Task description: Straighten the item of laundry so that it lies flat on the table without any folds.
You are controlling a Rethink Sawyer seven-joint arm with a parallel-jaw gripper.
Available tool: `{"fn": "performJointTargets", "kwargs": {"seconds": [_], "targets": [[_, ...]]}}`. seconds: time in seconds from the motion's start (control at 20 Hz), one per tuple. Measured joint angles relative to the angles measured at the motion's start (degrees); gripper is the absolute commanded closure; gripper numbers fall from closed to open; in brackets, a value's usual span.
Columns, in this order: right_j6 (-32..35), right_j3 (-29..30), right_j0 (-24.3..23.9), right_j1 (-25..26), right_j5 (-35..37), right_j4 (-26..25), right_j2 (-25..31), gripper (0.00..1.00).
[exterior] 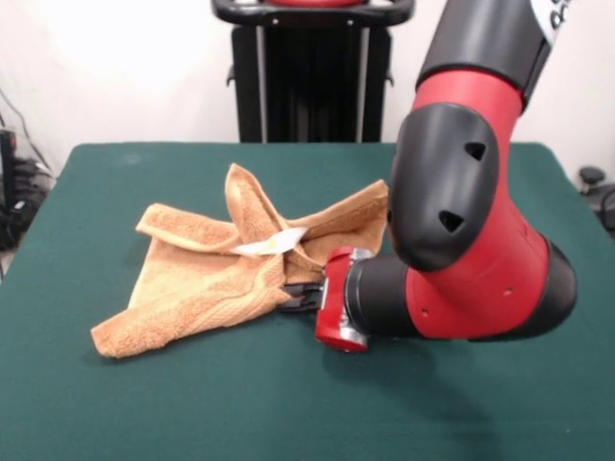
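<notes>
Right at the tool's [296, 296] tip lies the crumpled orange towel [216, 274], folded over itself on the green desk [144, 403], a white label [269, 245] showing. The tool's black fingertips touch its edge; their grip cannot be told.

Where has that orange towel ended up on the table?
In the front view, the towel lies crumpled left of the green table's centre, its right edge meeting the gripper of the red arm.
</notes>
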Motion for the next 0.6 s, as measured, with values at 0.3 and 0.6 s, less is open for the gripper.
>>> {"fn": "performJointTargets", "kwargs": {"seconds": [0.3,0.6], "targets": [[3.84,-5.03,-2.93,1.71,4.99,4.38,-5.88,1.0],[6.16,-8.18,-5.62,3.15,8.36,9.28,-12.55,1.0]]}}
